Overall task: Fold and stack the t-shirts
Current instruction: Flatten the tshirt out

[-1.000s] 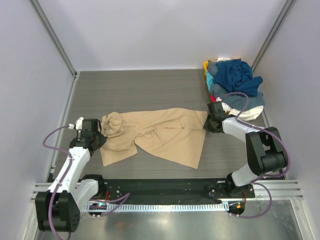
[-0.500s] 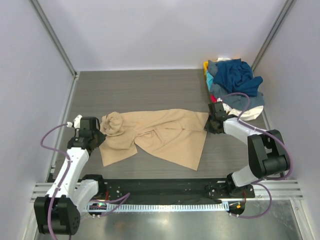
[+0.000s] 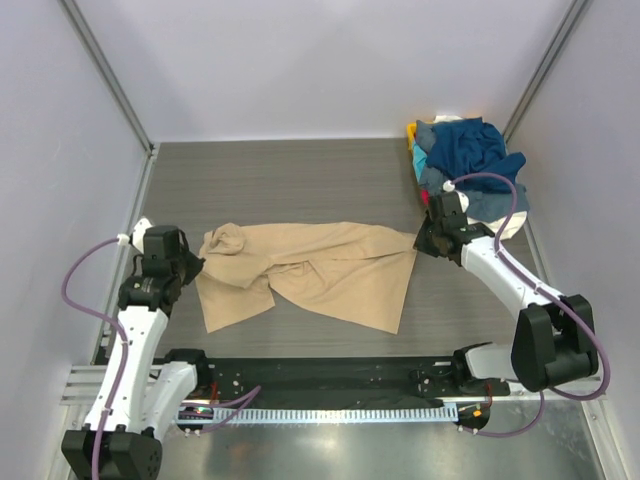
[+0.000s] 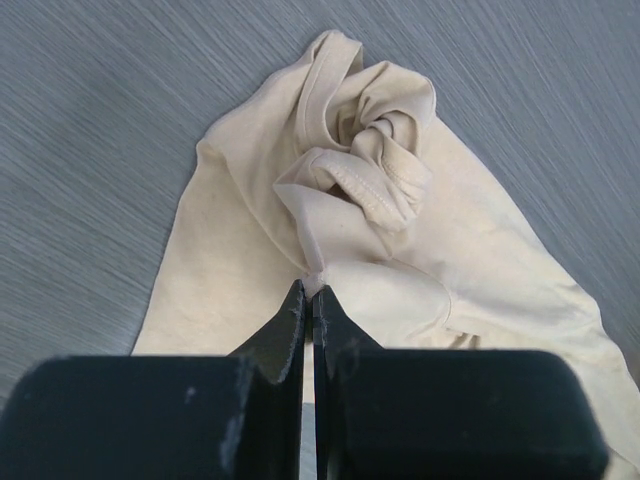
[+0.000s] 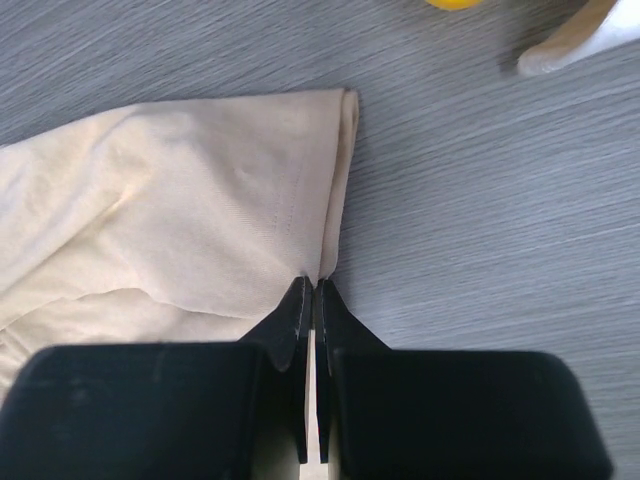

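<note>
A tan t-shirt [image 3: 320,270] lies crumpled across the middle of the table, stretched between both grippers. My left gripper [image 3: 192,266] is shut on its left end, beside a bunched knot of cloth [image 4: 365,165]; the pinch shows in the left wrist view [image 4: 312,288]. My right gripper [image 3: 424,242] is shut on the hemmed right edge [image 5: 340,180]; the pinch shows in the right wrist view [image 5: 314,280]. Both ends look lifted a little off the table. A pile of other t-shirts [image 3: 468,165], navy, grey-blue, white with red, teal and yellow bits, sits at the back right corner.
The grey wood-grain table [image 3: 290,185] is walled by white panels on three sides. A metal rail [image 3: 330,410] runs along the near edge by the arm bases. A white cloth bit [image 5: 580,35] and a yellow bit [image 5: 455,3] lie near the right gripper.
Both grippers have moved outward and up, left to the left and right toward the back right, pulling the tan shirt straighter. The left knot has loosened a little.
</note>
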Motion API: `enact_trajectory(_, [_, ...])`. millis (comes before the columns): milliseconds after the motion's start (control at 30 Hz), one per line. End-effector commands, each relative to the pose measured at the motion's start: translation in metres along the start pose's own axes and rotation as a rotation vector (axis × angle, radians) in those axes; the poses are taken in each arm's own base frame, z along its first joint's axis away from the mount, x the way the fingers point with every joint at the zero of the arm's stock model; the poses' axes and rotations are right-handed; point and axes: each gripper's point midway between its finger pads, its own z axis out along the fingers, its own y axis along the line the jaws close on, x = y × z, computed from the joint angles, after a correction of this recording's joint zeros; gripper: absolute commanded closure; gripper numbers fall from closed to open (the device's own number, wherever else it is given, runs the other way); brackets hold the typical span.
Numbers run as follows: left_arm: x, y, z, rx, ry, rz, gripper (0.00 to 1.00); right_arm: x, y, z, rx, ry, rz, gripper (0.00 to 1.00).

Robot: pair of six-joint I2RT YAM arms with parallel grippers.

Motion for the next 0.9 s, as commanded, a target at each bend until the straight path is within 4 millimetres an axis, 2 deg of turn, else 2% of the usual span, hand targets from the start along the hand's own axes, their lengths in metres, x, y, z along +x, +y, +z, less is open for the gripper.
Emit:
enact_trajectory(0, [-0.007,-0.004,-0.012,0.019,-0.010,0.016,1.00,-0.011,0.005,-0.018,-0.029,-0.018,-0.023,0.95])
enact_trajectory(167, [-0.001,0.001,-0.011,0.012,0.003,0.022,1.00,0.004,-0.002,-0.011,-0.014,0.021,-0.027,0.87])
enact_trajectory(433, [0.002,0.004,-0.010,0.015,0.005,0.024,1.00,0.015,-0.005,-0.002,-0.006,0.048,-0.024,0.85])
enact_trajectory(467, [0.002,0.003,-0.010,0.016,0.004,0.023,1.00,0.014,-0.005,-0.001,-0.009,0.042,-0.022,0.85])
enact_trajectory(533, [0.002,0.003,-0.010,0.016,0.004,0.023,1.00,0.018,-0.003,0.002,-0.022,0.057,-0.022,0.97])
enact_trajectory(600, [0.000,0.002,-0.010,0.017,0.001,0.026,1.00,0.017,0.002,0.005,-0.046,0.058,-0.028,0.99])
enact_trajectory(700, [-0.015,-0.004,-0.017,0.020,-0.033,0.048,1.00,0.003,0.013,-0.003,-0.083,0.027,-0.031,0.99])
enact_trajectory(767, [-0.040,-0.017,-0.033,0.041,-0.101,0.060,1.00,-0.018,0.025,-0.016,-0.118,-0.027,-0.031,0.99])
enact_trajectory(800, [-0.048,-0.020,-0.039,0.044,-0.123,0.066,1.00,-0.028,0.030,-0.025,-0.136,-0.056,-0.033,0.99])
enact_trajectory(833, [-0.068,-0.031,-0.054,0.074,-0.177,0.078,1.00,-0.050,0.042,-0.044,-0.177,-0.120,-0.032,0.99])
enact_trajectory(867, [-0.079,-0.034,-0.062,0.076,-0.210,0.078,1.00,-0.060,0.045,-0.056,-0.192,-0.151,-0.032,0.99])
